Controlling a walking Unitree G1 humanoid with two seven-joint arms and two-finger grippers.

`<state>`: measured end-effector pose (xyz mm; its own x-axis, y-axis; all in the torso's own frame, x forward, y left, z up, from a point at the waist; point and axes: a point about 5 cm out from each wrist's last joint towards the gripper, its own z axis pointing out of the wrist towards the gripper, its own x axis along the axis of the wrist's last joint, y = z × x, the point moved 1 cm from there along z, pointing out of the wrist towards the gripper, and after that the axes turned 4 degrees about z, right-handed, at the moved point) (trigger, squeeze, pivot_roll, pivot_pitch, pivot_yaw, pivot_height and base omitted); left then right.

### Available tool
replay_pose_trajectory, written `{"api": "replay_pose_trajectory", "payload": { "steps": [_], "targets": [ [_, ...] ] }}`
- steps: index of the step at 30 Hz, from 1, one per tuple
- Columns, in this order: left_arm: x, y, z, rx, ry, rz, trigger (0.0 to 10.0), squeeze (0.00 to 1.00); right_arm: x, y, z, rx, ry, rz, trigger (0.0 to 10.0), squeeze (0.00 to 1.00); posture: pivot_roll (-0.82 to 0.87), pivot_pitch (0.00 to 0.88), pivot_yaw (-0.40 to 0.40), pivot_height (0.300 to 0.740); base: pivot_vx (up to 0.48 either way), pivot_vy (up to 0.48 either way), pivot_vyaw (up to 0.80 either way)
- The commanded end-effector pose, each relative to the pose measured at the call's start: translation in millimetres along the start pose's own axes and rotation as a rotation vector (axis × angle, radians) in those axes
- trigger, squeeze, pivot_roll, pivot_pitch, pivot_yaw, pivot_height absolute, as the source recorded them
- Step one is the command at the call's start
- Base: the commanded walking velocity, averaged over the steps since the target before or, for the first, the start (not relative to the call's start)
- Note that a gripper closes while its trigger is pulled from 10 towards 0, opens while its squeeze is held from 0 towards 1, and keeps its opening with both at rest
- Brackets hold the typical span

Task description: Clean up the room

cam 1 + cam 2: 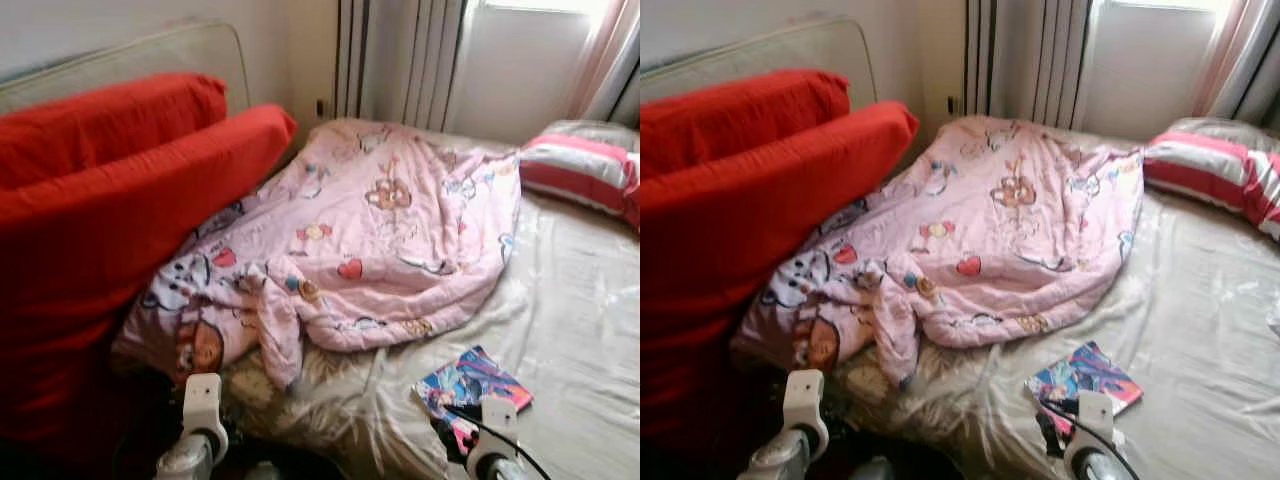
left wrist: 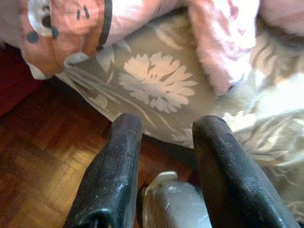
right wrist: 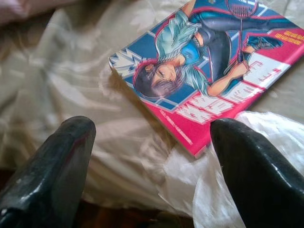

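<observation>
1. Left eye view: a bed (image 1: 580,300) with a shiny beige sheet fills the centre and right of the frame. A pink quilt (image 1: 380,230) printed with hearts and cartoon figures lies crumpled across its middle, one corner trailing toward the lower left edge of the bed.
2. Two red cushions (image 1: 110,200) lean at the left of the frame, against a pale headboard (image 1: 190,50) at upper left.
3. A pink-and-white striped pillow (image 1: 585,170) lies at the upper right, below a bright window and curtains (image 1: 400,60).
4. A book (image 1: 472,385) with a blue and pink comic cover lies on the sheet at lower right, well apart from the quilt.
5. At the bottom edge, the left arm's white wrist sits at lower left and the right arm's wrist at lower right, just below the book.
6. Right eye view: the same scene; the book (image 1: 1085,378) lies just above the right wrist.
7. Left wrist view: the left gripper (image 2: 164,137) has its two black fingers spread apart, holding nothing. Beyond them hangs the floral sheet (image 2: 156,85) at the bed's edge, with the quilt (image 2: 223,33) at the top of the frame and wood parquet floor (image 2: 42,175) at lower left.
8. Right wrist view: the right gripper (image 3: 152,137) has its fingers spread wide, holding nothing. The book (image 3: 209,76) lies on the sheet at upper right, its near corner between the fingertips; I cannot tell if it touches one.
</observation>
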<state>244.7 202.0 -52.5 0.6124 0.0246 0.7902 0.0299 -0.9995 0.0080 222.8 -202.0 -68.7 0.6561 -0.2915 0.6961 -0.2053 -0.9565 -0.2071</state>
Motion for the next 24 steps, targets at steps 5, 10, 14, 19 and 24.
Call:
{"api": "replay_pose_trajectory", "payload": {
  "steps": [5, 10, 14, 19, 24],
  "targets": [
    [6.6, 6.3, 2.9, -0.024, 0.013, 0.002, 10.0, 0.00, -0.8, 13.4, -3.2, -0.098, 0.028, 0.040, 10.0, 0.00, 0.01, 0.000, -0.020, 0.652, 0.000, 0.000, 0.00],
    [6.6, 6.5, 2.9, -0.025, 0.013, 0.002, 10.0, 0.00, -1.0, 14.1, -3.5, -0.110, 0.034, 0.061, 10.0, 0.00, 0.01, 0.000, -0.020, 0.652, 0.000, 0.000, -0.10],
    [6.6, 6.3, 2.9, -0.026, 0.012, 0.005, 10.0, 0.00, -0.8, 13.9, -3.6, -0.114, 0.042, 0.076, 10.0, 0.00, 0.01, 0.000, -0.019, 0.652, 0.000, 0.000, -0.55],
    [6.8, 5.9, 2.9, -0.026, 0.012, 0.007, 10.0, 0.00, -0.7, 12.7, -3.6, -0.111, 0.059, 0.122, 10.0, 0.00, 0.01, 0.000, -0.016, 0.652, 0.000, 0.000, -0.21],
    [7.5, 5.6, 2.6, -0.031, 0.023, 0.005, 10.0, 0.00, -1.0, 11.4, -3.7, -0.099, 0.069, 0.156, 10.0, 0.09, 0.01, 0.000, -0.011, 0.652, 0.000, 0.000, 0.00]
  ]
}}
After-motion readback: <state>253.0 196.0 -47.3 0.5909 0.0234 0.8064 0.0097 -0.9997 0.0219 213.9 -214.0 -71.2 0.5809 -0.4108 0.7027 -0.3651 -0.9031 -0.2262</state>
